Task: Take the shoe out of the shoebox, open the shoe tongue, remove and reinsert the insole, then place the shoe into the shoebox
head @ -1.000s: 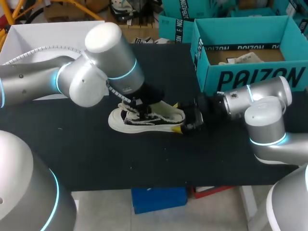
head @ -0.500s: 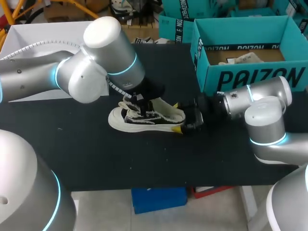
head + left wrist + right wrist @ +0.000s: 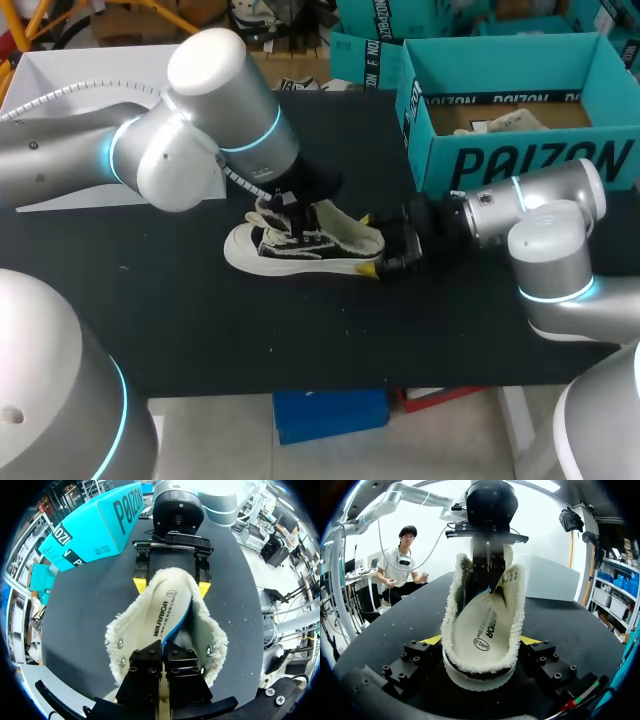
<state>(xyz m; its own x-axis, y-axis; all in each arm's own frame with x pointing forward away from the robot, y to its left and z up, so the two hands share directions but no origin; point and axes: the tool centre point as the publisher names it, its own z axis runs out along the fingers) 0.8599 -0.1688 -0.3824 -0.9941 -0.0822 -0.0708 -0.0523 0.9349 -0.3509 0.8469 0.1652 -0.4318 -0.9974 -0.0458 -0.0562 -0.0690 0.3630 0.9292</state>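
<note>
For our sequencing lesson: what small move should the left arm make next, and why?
Probably draw the insole up, out of the shoe: the left gripper pinches its raised front end, while the right gripper clamps the heel.

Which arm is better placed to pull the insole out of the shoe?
Left. The left end effector is inside the shoe, closed on the insole; the right end effector grips the heel from both sides, steadying it.
</note>
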